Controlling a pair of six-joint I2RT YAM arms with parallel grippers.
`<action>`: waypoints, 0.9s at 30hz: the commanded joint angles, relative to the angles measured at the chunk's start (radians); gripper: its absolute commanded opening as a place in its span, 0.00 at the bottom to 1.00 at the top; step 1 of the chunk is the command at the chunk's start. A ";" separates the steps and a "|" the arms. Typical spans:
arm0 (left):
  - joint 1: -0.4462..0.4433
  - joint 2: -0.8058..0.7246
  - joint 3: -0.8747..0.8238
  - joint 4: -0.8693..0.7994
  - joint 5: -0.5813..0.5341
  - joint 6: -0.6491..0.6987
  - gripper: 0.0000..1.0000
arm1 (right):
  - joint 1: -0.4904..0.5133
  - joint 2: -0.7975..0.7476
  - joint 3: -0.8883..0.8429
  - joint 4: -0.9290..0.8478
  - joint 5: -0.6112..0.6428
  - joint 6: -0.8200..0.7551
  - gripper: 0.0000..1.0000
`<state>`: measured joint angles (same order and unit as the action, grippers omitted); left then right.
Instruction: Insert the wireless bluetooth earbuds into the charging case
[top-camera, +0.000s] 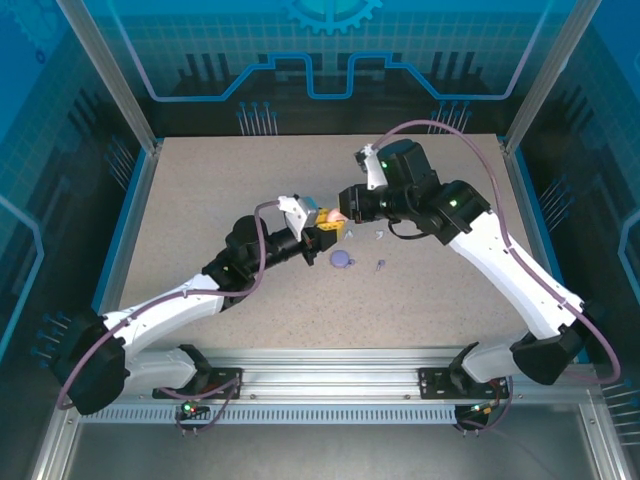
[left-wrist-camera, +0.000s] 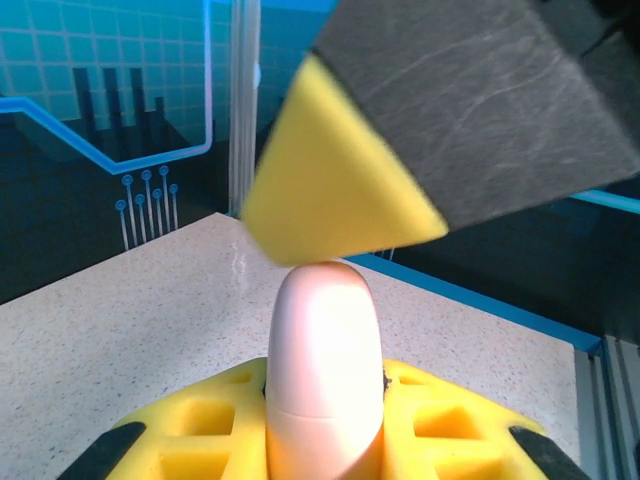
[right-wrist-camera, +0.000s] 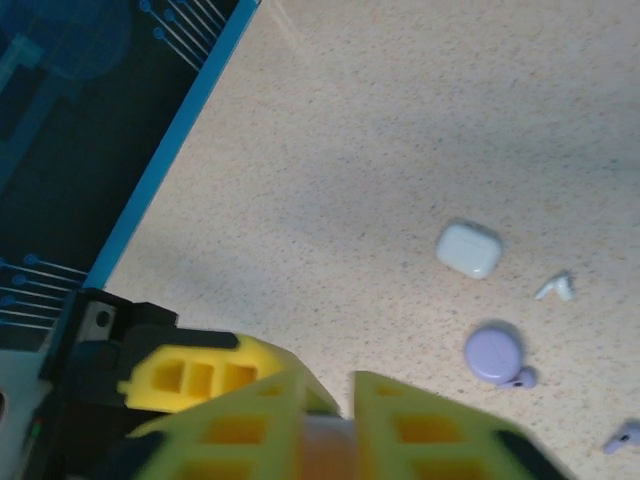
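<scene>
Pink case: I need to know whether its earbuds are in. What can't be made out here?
Pink case inside: left wrist view, its own shell hides it.
Its base: same view, cut off by the bottom edge.
Purple earbud: right wrist view, cut by the right edge.
Right gripper, whether its jaws grip: right wrist view, blurred, cut off below.

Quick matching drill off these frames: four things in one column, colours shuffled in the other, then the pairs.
Things:
1. held case, clamped in the left gripper
2. round case on the table
3. squarish case on the table
4. pads of the left gripper

Colours:
A. white
B. yellow
C. pink
D. purple

Pairs: 1-C, 2-D, 3-A, 4-B
</scene>
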<state>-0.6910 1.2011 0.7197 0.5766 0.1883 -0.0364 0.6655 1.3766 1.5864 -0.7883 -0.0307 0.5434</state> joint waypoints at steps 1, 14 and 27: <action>0.028 0.017 0.017 -0.026 -0.096 -0.109 0.00 | -0.050 -0.066 -0.064 0.026 0.084 0.067 0.44; 0.353 0.236 0.073 -0.311 -0.063 -0.487 0.00 | -0.069 -0.130 -0.438 0.181 0.040 0.156 0.74; 0.472 0.624 0.286 -0.372 0.103 -0.545 0.00 | 0.049 -0.068 -0.396 0.150 0.114 0.148 0.75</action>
<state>-0.2390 1.7847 0.9558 0.2325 0.2207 -0.5568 0.6952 1.2858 1.1427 -0.6357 0.0513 0.6891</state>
